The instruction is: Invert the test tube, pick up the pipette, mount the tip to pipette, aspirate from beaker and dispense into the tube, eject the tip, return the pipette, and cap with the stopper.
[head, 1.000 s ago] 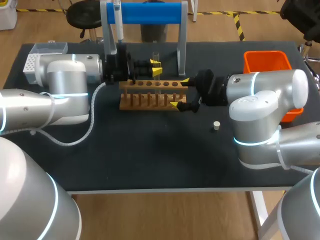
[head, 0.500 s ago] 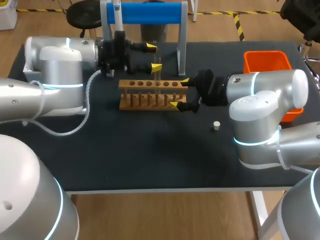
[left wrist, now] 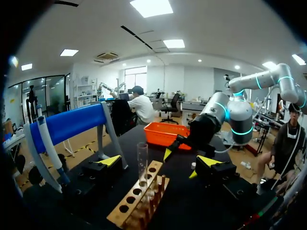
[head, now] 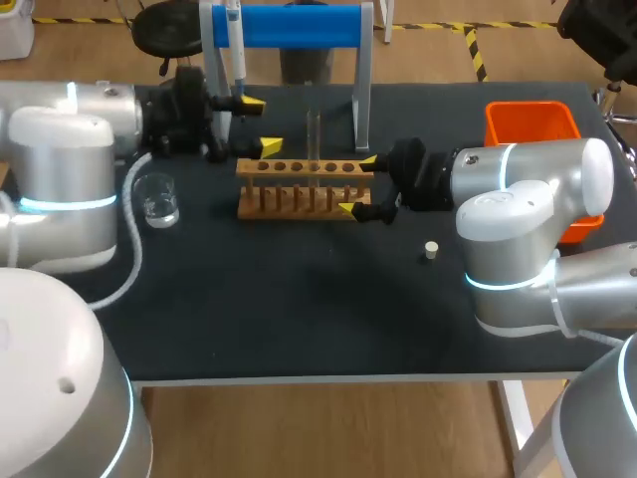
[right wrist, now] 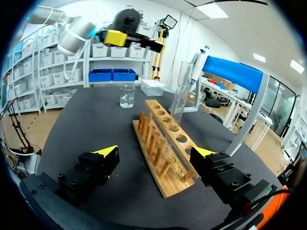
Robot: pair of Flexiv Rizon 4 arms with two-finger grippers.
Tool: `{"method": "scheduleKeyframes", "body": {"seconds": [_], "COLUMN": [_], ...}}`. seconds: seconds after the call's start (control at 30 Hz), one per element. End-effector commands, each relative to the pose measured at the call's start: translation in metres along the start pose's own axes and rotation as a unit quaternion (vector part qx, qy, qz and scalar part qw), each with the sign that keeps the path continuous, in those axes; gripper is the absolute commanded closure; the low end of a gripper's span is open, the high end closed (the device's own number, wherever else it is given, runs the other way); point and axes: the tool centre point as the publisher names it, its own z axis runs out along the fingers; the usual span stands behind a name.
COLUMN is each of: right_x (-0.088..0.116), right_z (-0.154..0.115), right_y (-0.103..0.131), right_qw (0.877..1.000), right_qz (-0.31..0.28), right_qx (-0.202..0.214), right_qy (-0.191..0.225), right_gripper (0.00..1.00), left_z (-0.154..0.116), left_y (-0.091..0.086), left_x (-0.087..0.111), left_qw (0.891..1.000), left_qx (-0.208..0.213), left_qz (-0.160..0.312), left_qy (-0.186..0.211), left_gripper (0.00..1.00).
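Left pincer is released with nothing in it, and the white pipette hangs upright off the blue-barred stand just beside it, way nearer than to my right arm, while the clear glass test tube stands in the wooden rack.

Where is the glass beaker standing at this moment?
In the head view the beaker stands on the left part of the table, left of the wooden rack and close beside the left arm.

One tube, rack, beaker, stopper and bin each; apparently one pipette.
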Motion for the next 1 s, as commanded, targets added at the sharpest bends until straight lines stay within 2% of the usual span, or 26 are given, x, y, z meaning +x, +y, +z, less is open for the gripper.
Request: {"method": "scheduleKeyframes", "body": {"seconds": [0.03,0.07,0.67,0.73,0.87,1.0], "right_x": [-0.001,-0.001,-0.001,-0.001,-0.001,-0.001], "right_z": [0.000,0.000,0.000,0.000,0.000,0.000], "right_y": [0.000,0.000,0.000,0.000,0.000,0.000], "right_qw": [1.000,1.000,1.000,1.000,1.000,1.000], "right_qz": [0.000,0.000,0.000,0.000,0.000,0.000], "right_qx": [0.001,0.001,0.001,0.001,0.001,0.001], "right_qy": [0.002,0.002,0.002,0.002,0.002,0.002], "right_gripper": [0.00,0.00,0.00,0.00,0.00,0.00], "left_z": [-0.068,-0.069,-0.069,-0.076,-0.110,-0.154], "left_y": [0.008,0.008,0.008,0.017,0.028,0.043], "left_x": [0.052,0.058,0.058,0.047,0.023,-0.001], "left_qw": [0.993,0.992,0.992,0.986,0.972,0.949], "left_qx": [0.002,0.009,0.009,-0.018,-0.021,-0.037], "left_qz": [-0.013,-0.020,-0.020,-0.019,-0.032,-0.051], "left_qy": [-0.119,-0.126,-0.126,-0.165,-0.232,-0.308], "left_gripper": [0.00,0.00,0.00,0.00,0.00,0.00]}}
